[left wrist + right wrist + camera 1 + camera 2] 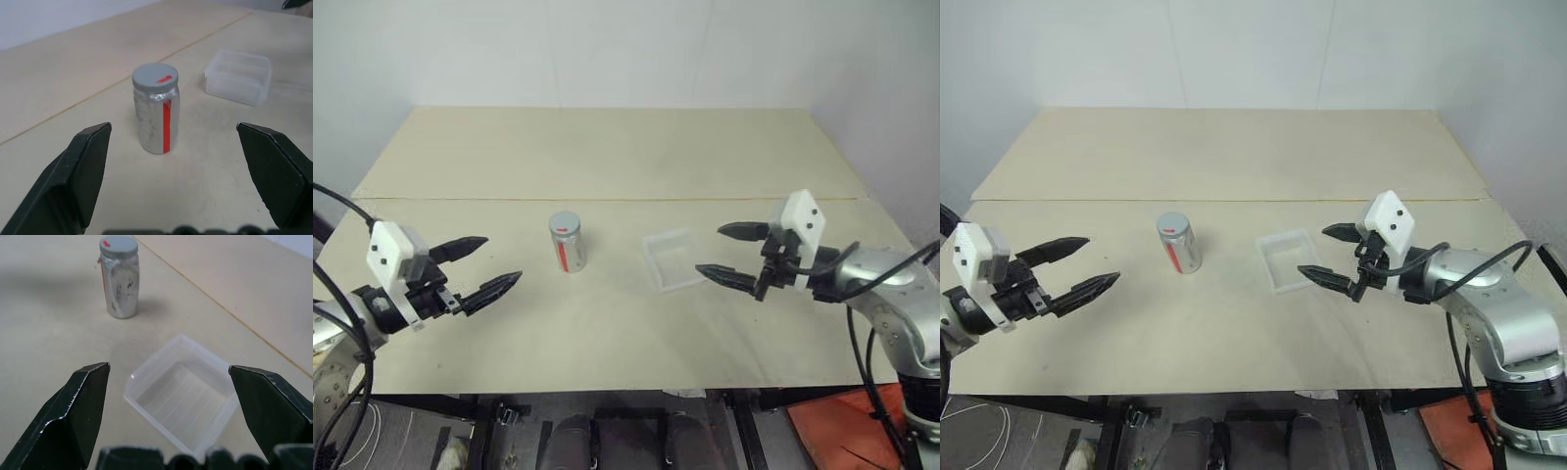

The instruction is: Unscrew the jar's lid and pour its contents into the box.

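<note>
Left eye view shows the jar with its lid still on, the box empty, and both claws, left claw and right claw, wide open, holding nothing.

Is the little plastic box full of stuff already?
No, the box looks empty in the right wrist view, and the jar stands apart from it with its lid on.

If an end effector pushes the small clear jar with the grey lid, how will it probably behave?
The small clear cylindrical jar stands upright, taller than wide, so a high push may tip it. Being round, it would probably roll afterwards. Its smooth wall looks slippery.
</note>
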`<state>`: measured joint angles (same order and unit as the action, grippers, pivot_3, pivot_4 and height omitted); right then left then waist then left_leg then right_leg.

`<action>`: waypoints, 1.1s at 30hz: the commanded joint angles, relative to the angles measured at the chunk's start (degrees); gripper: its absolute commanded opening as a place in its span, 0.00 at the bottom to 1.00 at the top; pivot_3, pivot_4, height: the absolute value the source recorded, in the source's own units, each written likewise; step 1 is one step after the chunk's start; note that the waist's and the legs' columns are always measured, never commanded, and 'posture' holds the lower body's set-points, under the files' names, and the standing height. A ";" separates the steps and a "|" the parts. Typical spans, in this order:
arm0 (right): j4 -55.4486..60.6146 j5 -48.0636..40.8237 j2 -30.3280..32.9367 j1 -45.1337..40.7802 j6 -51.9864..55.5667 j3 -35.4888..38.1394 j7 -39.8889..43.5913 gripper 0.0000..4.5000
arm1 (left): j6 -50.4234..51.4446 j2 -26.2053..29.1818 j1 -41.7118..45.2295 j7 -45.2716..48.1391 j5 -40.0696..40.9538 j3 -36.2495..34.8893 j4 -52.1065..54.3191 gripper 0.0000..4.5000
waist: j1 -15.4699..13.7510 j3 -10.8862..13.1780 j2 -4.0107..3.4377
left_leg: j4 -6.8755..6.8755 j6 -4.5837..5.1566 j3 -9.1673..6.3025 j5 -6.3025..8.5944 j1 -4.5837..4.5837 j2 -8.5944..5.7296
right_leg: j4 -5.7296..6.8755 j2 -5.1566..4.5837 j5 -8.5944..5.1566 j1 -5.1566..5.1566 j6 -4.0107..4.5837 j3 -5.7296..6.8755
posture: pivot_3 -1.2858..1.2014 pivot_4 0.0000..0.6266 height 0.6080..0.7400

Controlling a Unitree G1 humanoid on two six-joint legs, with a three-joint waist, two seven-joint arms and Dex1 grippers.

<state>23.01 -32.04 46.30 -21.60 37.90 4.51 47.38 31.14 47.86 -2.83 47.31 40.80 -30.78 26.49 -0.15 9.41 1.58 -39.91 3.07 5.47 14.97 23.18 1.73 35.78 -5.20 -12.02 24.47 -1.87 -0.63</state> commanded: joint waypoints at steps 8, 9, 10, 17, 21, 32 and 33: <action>0.55 1.63 1.00 -2.34 -3.38 0.23 3.24 1.00 | -0.47 -3.10 2.50 -4.87 -1.00 3.92 3.59 0.99 | -0.15 0.00 0.01 | 0.02 -0.01 0.01 -0.01 0.00 0.00 | -0.02 0.01 0.00 -0.01 0.01 -0.01 | 0.52 0.24 1.00; 0.66 1.68 1.25 -2.53 -3.53 0.37 3.55 1.00 | -0.60 -4.11 2.04 -6.54 -2.30 5.02 4.28 0.99 | -0.12 0.00 0.01 | 0.02 -0.01 0.01 -0.01 0.00 0.00 | -0.02 0.01 0.00 -0.01 0.01 -0.01 | 0.52 0.24 1.00; 0.67 1.59 1.45 -2.78 -3.64 0.50 3.87 1.00 | -0.68 -5.13 1.74 -8.28 -3.44 6.09 4.76 0.99 | -0.11 0.00 0.00 | 0.02 -0.01 0.01 -0.01 0.00 0.00 | -0.03 0.01 0.00 -0.01 0.00 -0.01 | 0.52 0.24 1.00; -1.44 3.23 2.07 -4.38 -5.63 -0.16 5.68 1.00 | -2.63 -14.69 1.29 -19.14 -12.41 16.45 6.51 0.99 | -0.23 0.00 0.01 | 0.01 -0.01 -0.02 -0.01 -0.04 -0.01 | -0.03 0.01 0.02 -0.10 0.02 -0.02 | 0.52 0.24 1.00; -0.36 2.38 1.87 -5.56 -4.03 0.42 4.97 1.00 | -4.16 -20.75 2.68 -26.29 -18.32 20.60 5.96 0.99 | -0.40 0.00 0.02 | 0.02 -0.01 -0.05 -0.01 0.00 -0.03 | -0.04 0.01 0.02 -0.08 0.02 -0.01 | 0.52 0.24 1.00; 0.98 3.14 2.20 -4.51 -4.31 1.49 4.23 1.00 | -9.64 -29.29 8.38 -34.25 -31.63 30.66 -2.40 0.99 | -0.50 0.00 0.02 | 0.01 0.00 -0.10 -0.01 0.00 -0.05 | -0.04 0.01 0.03 -0.10 0.02 0.00 | 0.52 0.24 1.00; 1.22 3.12 2.27 -4.37 -4.27 1.74 4.10 1.00 | -9.84 -29.88 8.64 -34.51 -31.92 30.88 -2.71 0.99 | -0.46 0.00 0.03 | 0.01 0.00 -0.10 -0.01 0.01 -0.05 | -0.04 0.00 0.03 -0.10 0.02 0.00 | 0.52 0.24 1.00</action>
<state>22.17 -28.34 47.74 -25.86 34.14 3.48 52.09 23.36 18.47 4.81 13.51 9.74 -0.20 23.17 -0.61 9.41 1.61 -39.90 3.09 5.38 14.96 23.19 1.68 35.73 -5.20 -11.99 24.38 -1.86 -0.63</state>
